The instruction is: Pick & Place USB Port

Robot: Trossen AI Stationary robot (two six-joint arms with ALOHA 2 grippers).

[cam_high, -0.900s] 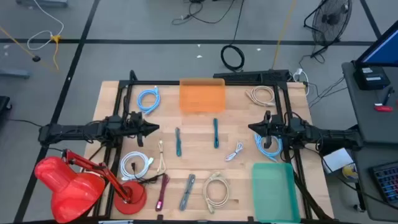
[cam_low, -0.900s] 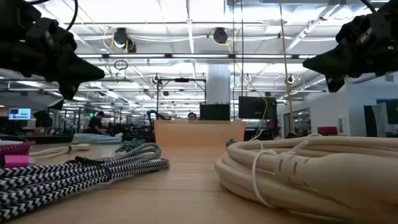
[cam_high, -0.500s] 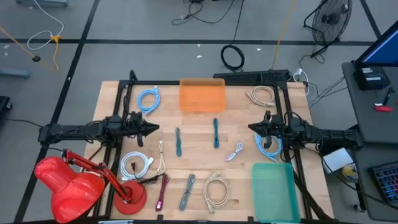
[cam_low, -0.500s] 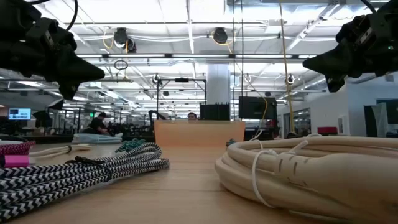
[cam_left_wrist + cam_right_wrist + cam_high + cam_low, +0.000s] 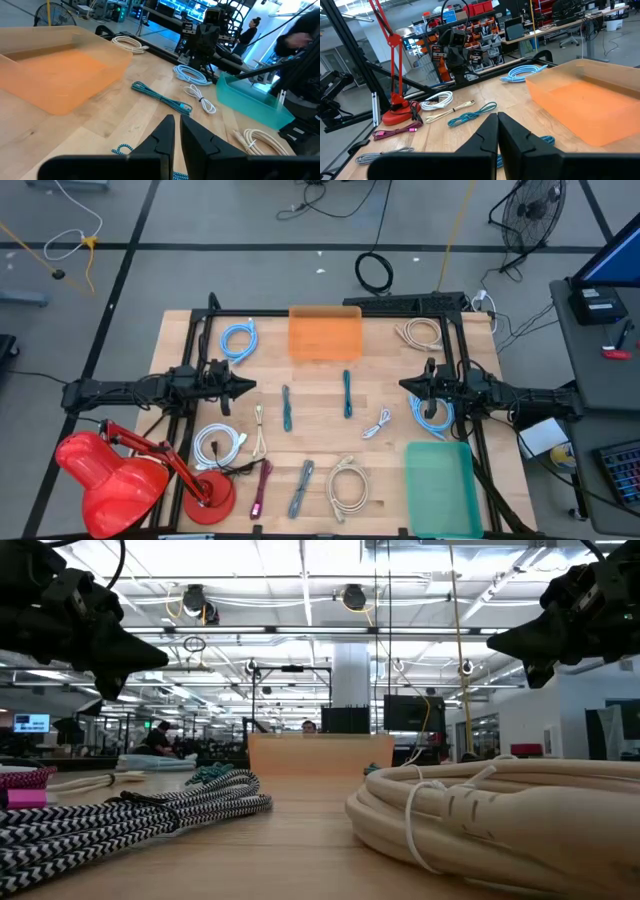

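Two arms hover above the wooden table (image 5: 380,450), one at each side, facing each other across the middle. The left gripper (image 5: 250,387) hangs over the table's left part with its fingers drawn together and nothing between them; in the left wrist view the two dark fingers (image 5: 162,137) stand almost touching, only a thin slit between them. The right gripper (image 5: 404,385) hangs over the right part, its jaws fully closed and empty, as the right wrist view shows.

Several coiled and straight USB cables lie spread over the table. Between the grippers lie two teal braided cables (image 5: 346,394), each stretched out straight, and a small white cable (image 5: 377,424) just right of them. A light-blue coil (image 5: 239,339) sits at the far left, beside the orange tray (image 5: 325,333) at the far edge. A second light-blue coil (image 5: 432,414) lies under the right arm's wrist, and a cream coil (image 5: 421,332) sits in the far right corner. Along the near side lie a white coil (image 5: 218,446), a thin cream cable (image 5: 260,431), a magenta cable (image 5: 260,489), a grey braided cable (image 5: 302,487) and a larger cream coil (image 5: 346,485). A green tray (image 5: 440,485) stands at the near right corner. A red desk lamp (image 5: 120,478) stands at the near left corner.
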